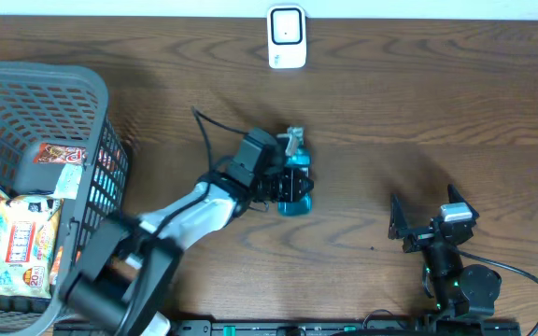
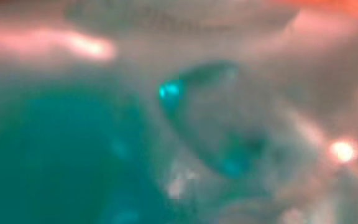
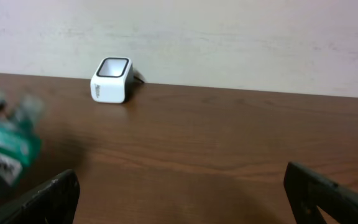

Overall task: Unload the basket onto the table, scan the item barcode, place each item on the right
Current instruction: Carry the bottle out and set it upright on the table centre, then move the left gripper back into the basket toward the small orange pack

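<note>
Dark brown wooden table [image 1: 418,112]; grey plastic mesh basket [image 1: 26,75] at the left edge, snack packets [image 1: 17,243] inside. Left arm [image 1: 194,210] stretches from near left towards the centre, wrist turned right. Left gripper [image 1: 288,185] has its jaws part-closed around the teal plastic item with a pale grey top [image 1: 299,201], mid-table; its wrist view shows only teal blur. Right gripper [image 1: 426,213] idles near right with jaws spread wide and nothing between them, pointing at the far edge. Small white box-shaped barcode scanner [image 1: 287,37] stands at far centre, well apart from the item. Judgement: item grasped, scan not yet done. The next move calls for releasing the item mid-table.
</note>
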Robot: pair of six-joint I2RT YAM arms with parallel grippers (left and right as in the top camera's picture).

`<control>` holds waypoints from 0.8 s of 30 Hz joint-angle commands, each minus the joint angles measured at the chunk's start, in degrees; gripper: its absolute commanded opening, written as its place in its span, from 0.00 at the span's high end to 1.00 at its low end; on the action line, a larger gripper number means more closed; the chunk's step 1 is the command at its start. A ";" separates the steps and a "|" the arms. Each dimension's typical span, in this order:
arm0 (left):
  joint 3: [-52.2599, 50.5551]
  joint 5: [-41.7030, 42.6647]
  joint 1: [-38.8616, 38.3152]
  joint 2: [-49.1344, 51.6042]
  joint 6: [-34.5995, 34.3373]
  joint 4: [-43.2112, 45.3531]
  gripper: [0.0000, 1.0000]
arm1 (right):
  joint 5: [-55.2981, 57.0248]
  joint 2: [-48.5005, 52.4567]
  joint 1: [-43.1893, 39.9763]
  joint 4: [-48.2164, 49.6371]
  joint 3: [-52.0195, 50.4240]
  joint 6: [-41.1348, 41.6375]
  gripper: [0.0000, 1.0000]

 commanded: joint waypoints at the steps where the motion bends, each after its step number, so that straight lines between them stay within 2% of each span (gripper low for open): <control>1: 1.29 -1.01 0.04 2.01 -1.97 0.90 0.73 | 0.04 -0.31 0.22 -0.04 -0.22 -0.07 0.01; 3: 1.29 -1.05 0.04 2.12 -1.75 0.90 0.62 | 0.04 -0.31 0.22 -0.04 -0.22 -0.07 0.01; 6: 1.29 -1.01 0.02 2.10 -1.79 0.83 0.40 | 0.04 -0.31 0.22 -0.04 -0.22 -0.07 0.01; 7: 1.29 -1.01 0.02 2.05 -1.79 0.83 0.37 | 0.04 -0.31 0.22 -0.04 -0.22 -0.07 0.01; 10: 1.62 -1.03 0.44 0.94 -1.77 0.61 0.05 | 0.04 -0.31 0.22 -0.04 -0.22 -0.07 0.01; 12: 3.61 -1.11 2.03 -2.19 -1.75 -2.29 0.00 | 0.07 -0.31 0.22 -0.04 -0.22 -0.07 0.01; 14: 6.51 -2.84 3.89 -6.10 -1.16 -7.26 0.02 | 0.04 -0.31 0.22 -0.04 -0.22 -0.07 0.01; 17: 15.63 -13.22 7.23 -14.36 2.93 -23.43 0.02 | 0.04 -0.31 0.22 -0.04 -0.22 -0.07 0.01; 20: 27.04 -31.91 9.35 -20.63 5.84 -39.85 0.02 | 0.04 -0.31 0.22 -0.04 -0.22 -0.07 0.01; 21: 32.50 -41.35 10.12 -22.62 5.99 -46.23 0.02 | 0.04 -0.31 0.22 -0.04 -0.22 -0.07 0.01; 24: 41.72 -57.90 12.48 -24.83 4.02 -56.33 0.02 | 0.07 -0.31 0.22 -0.04 -0.22 -0.07 0.01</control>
